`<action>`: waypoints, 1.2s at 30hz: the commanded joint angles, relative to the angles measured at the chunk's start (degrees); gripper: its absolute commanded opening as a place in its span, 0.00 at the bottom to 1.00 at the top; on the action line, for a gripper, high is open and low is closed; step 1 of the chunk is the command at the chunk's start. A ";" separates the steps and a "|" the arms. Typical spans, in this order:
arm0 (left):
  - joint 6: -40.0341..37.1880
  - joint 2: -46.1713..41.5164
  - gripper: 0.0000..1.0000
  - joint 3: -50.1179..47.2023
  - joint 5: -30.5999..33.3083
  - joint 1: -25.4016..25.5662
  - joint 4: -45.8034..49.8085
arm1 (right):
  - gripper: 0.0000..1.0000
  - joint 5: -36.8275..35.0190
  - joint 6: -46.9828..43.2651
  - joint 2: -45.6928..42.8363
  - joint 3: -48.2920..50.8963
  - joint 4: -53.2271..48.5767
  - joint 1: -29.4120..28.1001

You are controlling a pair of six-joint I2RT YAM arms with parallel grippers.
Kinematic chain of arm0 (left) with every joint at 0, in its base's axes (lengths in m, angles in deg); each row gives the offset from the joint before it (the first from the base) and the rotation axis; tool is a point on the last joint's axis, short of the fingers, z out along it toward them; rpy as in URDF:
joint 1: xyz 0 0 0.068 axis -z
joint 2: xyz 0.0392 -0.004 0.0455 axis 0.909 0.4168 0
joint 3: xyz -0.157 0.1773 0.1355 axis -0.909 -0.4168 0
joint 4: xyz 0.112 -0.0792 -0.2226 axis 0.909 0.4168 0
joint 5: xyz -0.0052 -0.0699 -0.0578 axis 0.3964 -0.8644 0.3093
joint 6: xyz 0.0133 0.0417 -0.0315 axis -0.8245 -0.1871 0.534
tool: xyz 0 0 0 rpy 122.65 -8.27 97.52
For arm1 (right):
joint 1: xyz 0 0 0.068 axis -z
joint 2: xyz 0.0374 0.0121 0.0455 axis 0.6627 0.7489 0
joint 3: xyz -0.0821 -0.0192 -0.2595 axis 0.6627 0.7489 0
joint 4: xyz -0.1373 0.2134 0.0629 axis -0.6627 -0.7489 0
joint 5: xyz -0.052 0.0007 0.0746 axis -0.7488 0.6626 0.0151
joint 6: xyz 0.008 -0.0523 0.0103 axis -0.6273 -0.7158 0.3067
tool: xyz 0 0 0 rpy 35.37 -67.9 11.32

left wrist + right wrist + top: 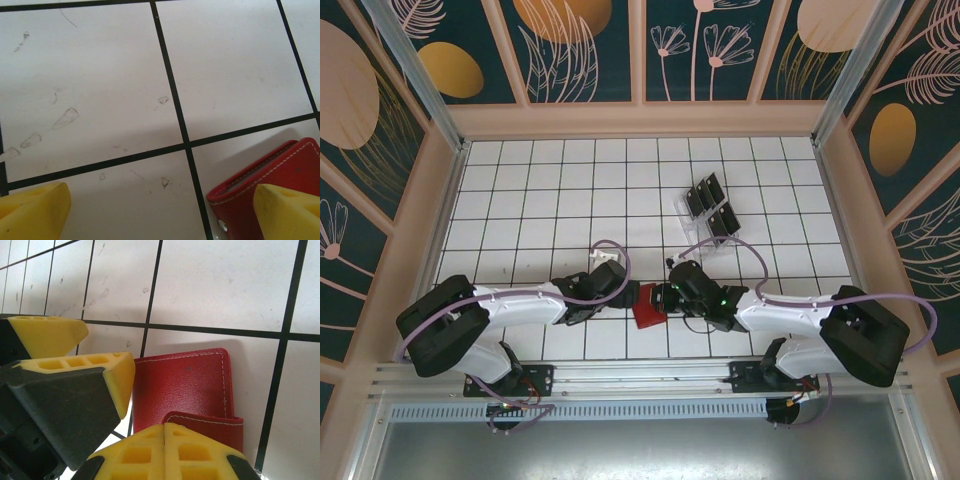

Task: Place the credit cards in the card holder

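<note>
The red card holder lay on the white worktop, near the front edge. It sat between the two arms. It was folded shut, and its tab lay across one side.

The left gripper was just beside the card holder, on its left. In the left wrist view the left gripper had its yellow fingers spread far apart, with nothing in between but bare worktop and the corner of the card holder. One finger was right next to the corner of the card holder.

The right gripper was at the other side of the card holder. In the right wrist view the right gripper had its two fingers pressed tight together. They were at the edge of the card holder, by the tab. I could not tell if they pinched the tab or just touched it.

The black credit cards stood tilted in a clear tray, farther back on the worktop and well apart from the card holder.
</note>
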 commanded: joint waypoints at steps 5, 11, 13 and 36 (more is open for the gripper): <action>0.94 2.55 0.94 0.33 -0.39 0.62 0.09 | 0.00 2.22 -0.31 1.89 0.25 2.18 0.30; 1.31 5.17 0.94 -0.25 0.20 0.83 -0.95 | 0.00 2.87 -0.16 2.18 0.66 2.77 0.17; 1.47 5.58 0.94 -0.34 0.20 0.88 -1.32 | 0.00 2.93 -0.09 2.18 0.84 2.81 0.17; 1.56 6.03 0.94 -0.69 0.11 1.03 -1.95 | 0.00 2.88 0.57 5.08 1.47 4.53 -0.19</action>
